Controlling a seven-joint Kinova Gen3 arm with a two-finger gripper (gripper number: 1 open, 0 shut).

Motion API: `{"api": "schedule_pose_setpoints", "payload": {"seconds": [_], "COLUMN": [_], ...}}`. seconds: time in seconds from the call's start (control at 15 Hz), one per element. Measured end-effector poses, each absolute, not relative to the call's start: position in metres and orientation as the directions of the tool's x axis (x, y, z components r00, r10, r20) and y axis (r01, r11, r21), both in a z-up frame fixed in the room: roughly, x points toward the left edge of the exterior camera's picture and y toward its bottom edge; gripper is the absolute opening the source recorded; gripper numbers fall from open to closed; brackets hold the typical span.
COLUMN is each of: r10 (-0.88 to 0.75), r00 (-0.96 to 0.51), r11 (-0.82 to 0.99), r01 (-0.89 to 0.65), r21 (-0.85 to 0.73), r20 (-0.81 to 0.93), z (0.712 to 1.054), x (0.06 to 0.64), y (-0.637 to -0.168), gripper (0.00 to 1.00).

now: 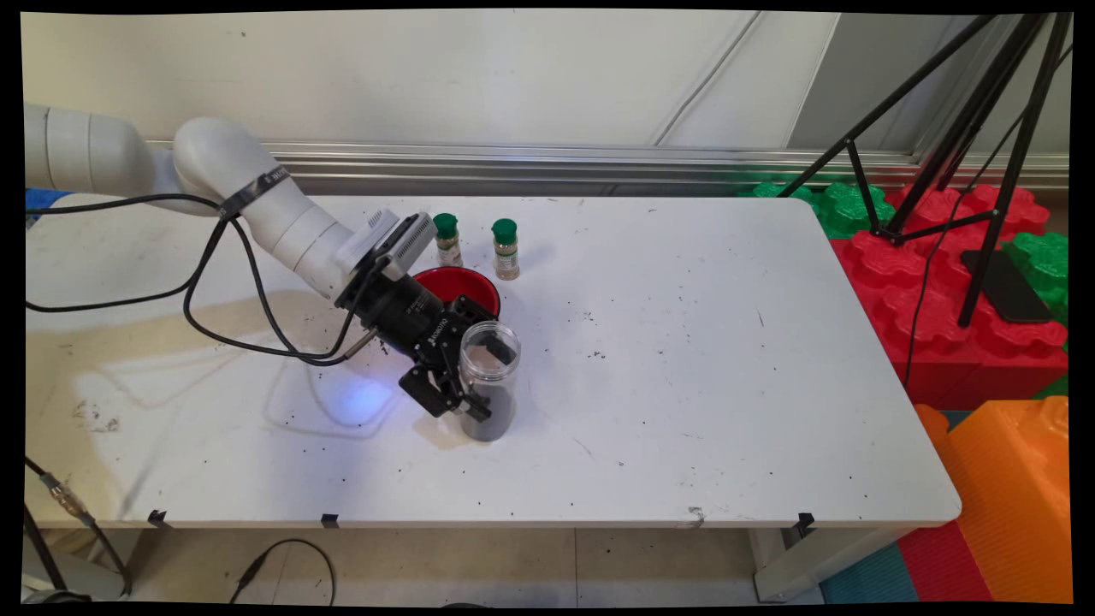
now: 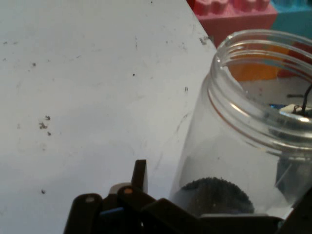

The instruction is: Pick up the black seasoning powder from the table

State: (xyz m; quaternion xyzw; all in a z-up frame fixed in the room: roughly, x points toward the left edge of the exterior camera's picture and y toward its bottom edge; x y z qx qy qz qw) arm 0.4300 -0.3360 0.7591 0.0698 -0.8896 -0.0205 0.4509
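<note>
At centre frame, the black two-finger gripper (image 1: 476,376) was clamped round the clear plastic jar of dark grains (image 1: 488,381), which stood upright on the white table (image 1: 684,359), its open mouth upward, just below the red bowl (image 1: 458,287)

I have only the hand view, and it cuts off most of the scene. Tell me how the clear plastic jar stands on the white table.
Observer: The clear plastic jar stands upright on the white table. The black gripper reaches it from the picture's upper left.
Operator: Name what lies behind the gripper.
Observer: A round red bowl sits on the table just behind the gripper, which partly hides it.
Operator: Go on, farther back.
Observer: Two small spice bottles with green caps stand upright beyond the bowl, side by side and apart from each other.
</note>
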Motion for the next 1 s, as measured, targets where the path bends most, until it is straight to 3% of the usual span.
{"api": "schedule_pose_setpoints", "payload": {"seconds": [0.93,1.0], "r10": [-0.187,-0.189], "r00": [-0.546,-0.543], "r11": [0.982,0.981], "r01": [-0.137,-0.137], "r21": [0.133,0.136], "r20": [0.816,0.818], "z": [0.7549,0.7549], "x": [0.4265,0.4260], "y": [-0.3297,-0.3296], "gripper": [1.00,0.00]}}
